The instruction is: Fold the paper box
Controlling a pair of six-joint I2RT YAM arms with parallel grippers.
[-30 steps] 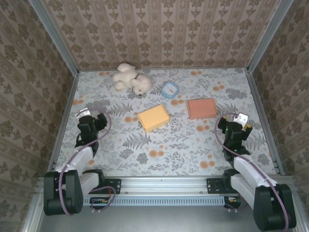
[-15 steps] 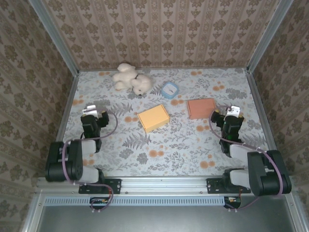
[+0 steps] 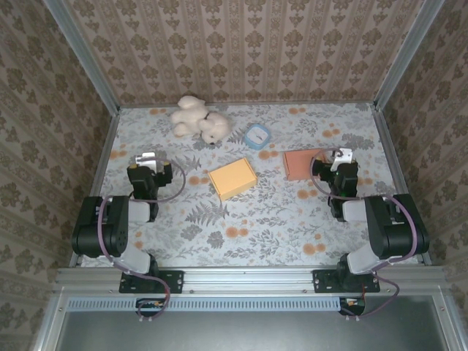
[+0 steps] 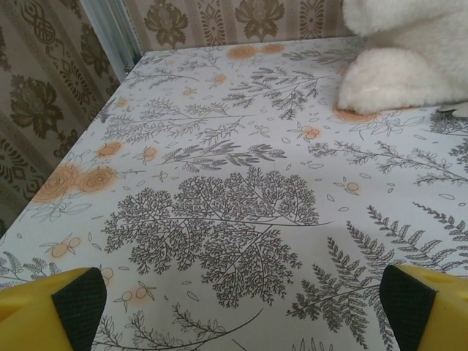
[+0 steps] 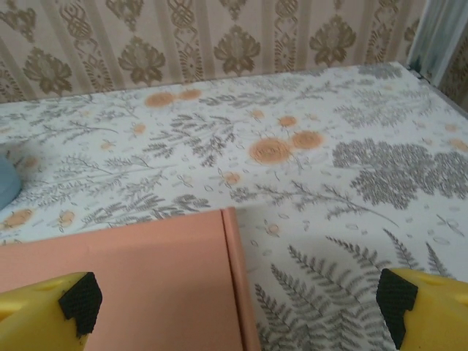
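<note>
The yellow paper box (image 3: 232, 178) lies closed near the middle of the tabletop (image 3: 248, 245), turned slightly askew to its edges. The salmon paper box (image 3: 303, 164) lies just to its right, apart from it, in the far half and toward the right edge. It is also flat and closed.

The left claw (image 3: 150, 165) sits near the left edge, about halfway along it and well apart from both boxes. In its wrist view the claw (image 4: 241, 307) is released. Its yellow, black-padded fingers (image 4: 77, 301) stand wide at the bottom corners, with bare flowered tabletop between them. The white plush toy (image 4: 409, 66) is ahead of it, to the right.

The right claw (image 3: 341, 165) is at the right end of the salmon paper box. From its wrist camera the claw (image 5: 238, 311) is released too, its jaws spread wide and nothing caught in them. The right edge of the salmon paper box (image 5: 124, 281) runs between the fingers, and its top lies next to the left pad (image 5: 79, 301). Whether that pad touches the card I cannot tell.

The plush toy (image 3: 199, 119) rests near the far edge, left of centre. What looks like a small blue dish (image 3: 257, 136) sits between it and the salmon paper box.
</note>
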